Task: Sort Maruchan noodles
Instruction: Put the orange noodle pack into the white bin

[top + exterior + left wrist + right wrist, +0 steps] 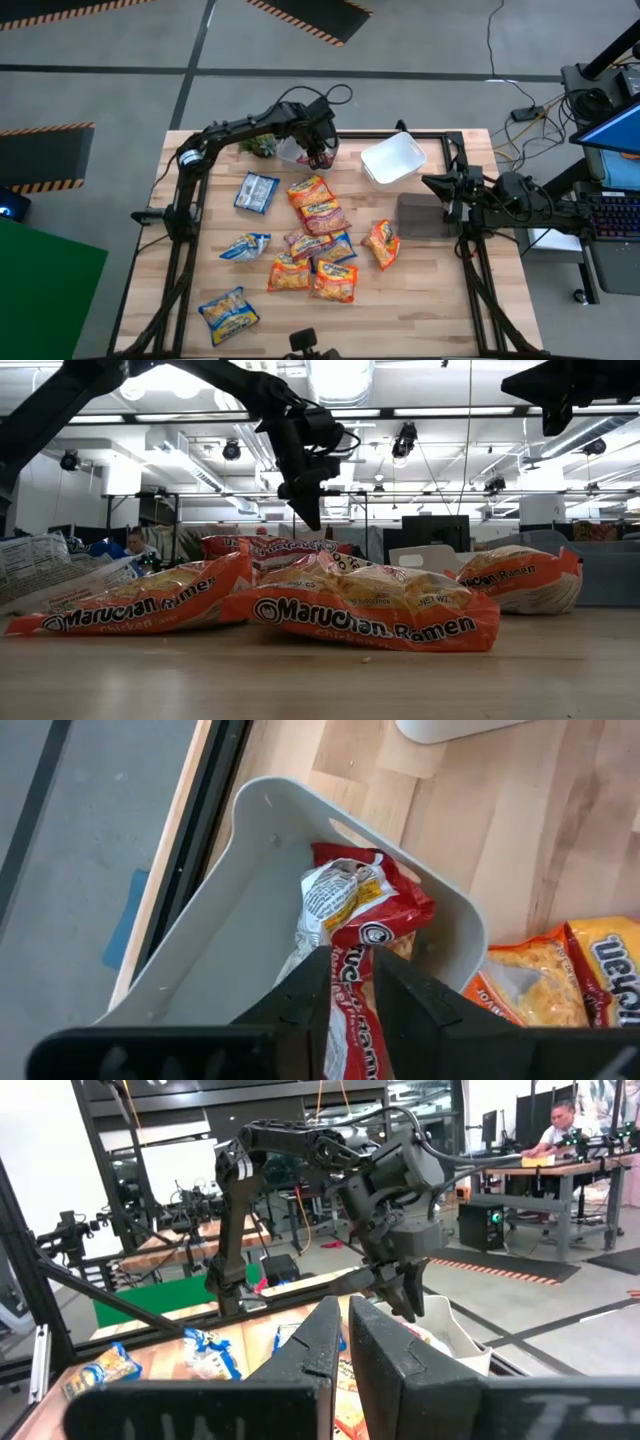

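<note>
On the wooden table [430, 300], orange and blue Maruchan noodles [318, 245] lie scattered centrally, while the left gripper [318, 152] hovers over the far clear tub [220, 935], fingers slightly parted above a red packet [365, 920], and the right gripper [432, 184] waits closed at the right.

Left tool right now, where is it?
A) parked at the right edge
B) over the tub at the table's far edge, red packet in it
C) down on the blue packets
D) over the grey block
B: the left tool hangs over the tub with a red packet below its fingers.
</note>
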